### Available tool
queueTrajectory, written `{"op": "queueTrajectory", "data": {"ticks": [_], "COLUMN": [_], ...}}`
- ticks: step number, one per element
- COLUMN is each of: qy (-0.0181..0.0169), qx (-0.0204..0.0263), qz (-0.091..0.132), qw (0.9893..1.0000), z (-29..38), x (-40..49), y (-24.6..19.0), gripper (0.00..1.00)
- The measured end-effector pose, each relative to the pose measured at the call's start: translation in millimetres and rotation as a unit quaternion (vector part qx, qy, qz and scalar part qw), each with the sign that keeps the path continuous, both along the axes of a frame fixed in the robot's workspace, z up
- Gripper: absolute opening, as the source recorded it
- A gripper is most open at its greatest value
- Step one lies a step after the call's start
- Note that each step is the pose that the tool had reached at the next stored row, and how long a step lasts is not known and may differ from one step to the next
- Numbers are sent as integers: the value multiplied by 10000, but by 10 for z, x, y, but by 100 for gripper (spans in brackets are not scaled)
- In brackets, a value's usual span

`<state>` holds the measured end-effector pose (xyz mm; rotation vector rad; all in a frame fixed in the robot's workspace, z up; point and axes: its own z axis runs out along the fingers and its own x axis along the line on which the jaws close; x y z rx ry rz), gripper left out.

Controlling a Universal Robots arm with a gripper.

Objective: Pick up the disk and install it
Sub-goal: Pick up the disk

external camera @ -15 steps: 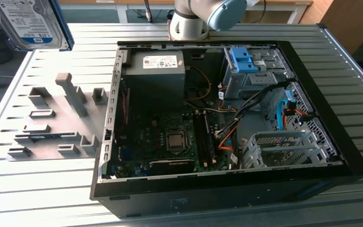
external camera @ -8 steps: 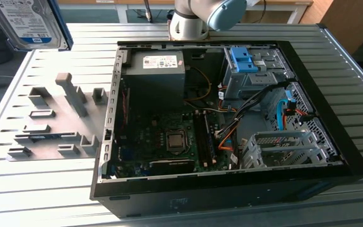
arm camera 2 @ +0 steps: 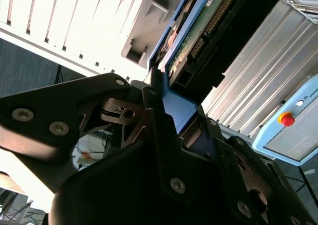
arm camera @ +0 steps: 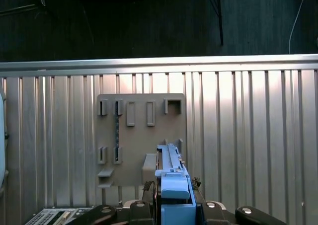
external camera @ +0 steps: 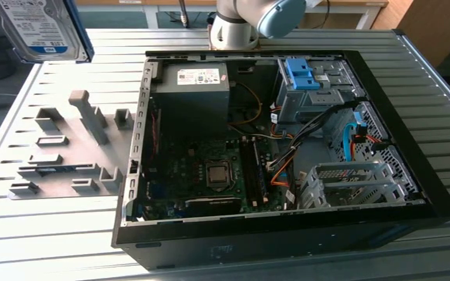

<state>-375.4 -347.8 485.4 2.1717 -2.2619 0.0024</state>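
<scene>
Exterior view: disk [external camera: 37, 26] aloft at ten o'clock from the open computer case [external camera: 436, 216], over the grey fixture plate [external camera: 68, 158]. Second wrist view: gripper [arm camera 2: 171, 98] clamped on its blue carrier frame [arm camera 2: 181, 113]. Judged rigid, moderately heavy, shock-sensitive. Frame edges suit holding, not the circuit board.

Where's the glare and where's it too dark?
Exterior view: sun glares on the table, computer case interior is dim. Second wrist view: table washes out white, gripper holding the disk is shadowed. First wrist view: even light, black background.
</scene>
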Motion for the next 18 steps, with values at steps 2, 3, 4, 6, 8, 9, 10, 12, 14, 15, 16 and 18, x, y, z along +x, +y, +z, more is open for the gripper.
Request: {"op": "queueTrajectory", "data": {"ticks": [2, 3, 4, 6, 8, 9, 10, 12, 14, 15, 16, 18], "qy": [0, 0, 0, 0, 0, -1, 0, 0, -1, -1, -1, 0], "qx": [0, 0, 1, 0, 0, 1, 0, 0, 1, 1, 0, 0], "qz": [0, 0, 0, 0, -1, 0, 0, 0, -1, 0, 0, 0], "qw": [10000, 10000, 10000, 10000, 10000, 10000, 10000, 10000, 10000, 10000, 10000, 10000], "z": [0, -1, -1, 0, 0, -1, 0, 0, -1, -1, -1, 0], "x": [65, 98, 120, 155, 169, 172, 176, 177, 178, 178, 179, 184], "y": [0, 0, 0, 0, -10, -28, -48, -99, -161, -193, -223, -275], "gripper": [37, 37, 37, 37, 37, 37, 37, 37, 37, 37, 37, 37]}}
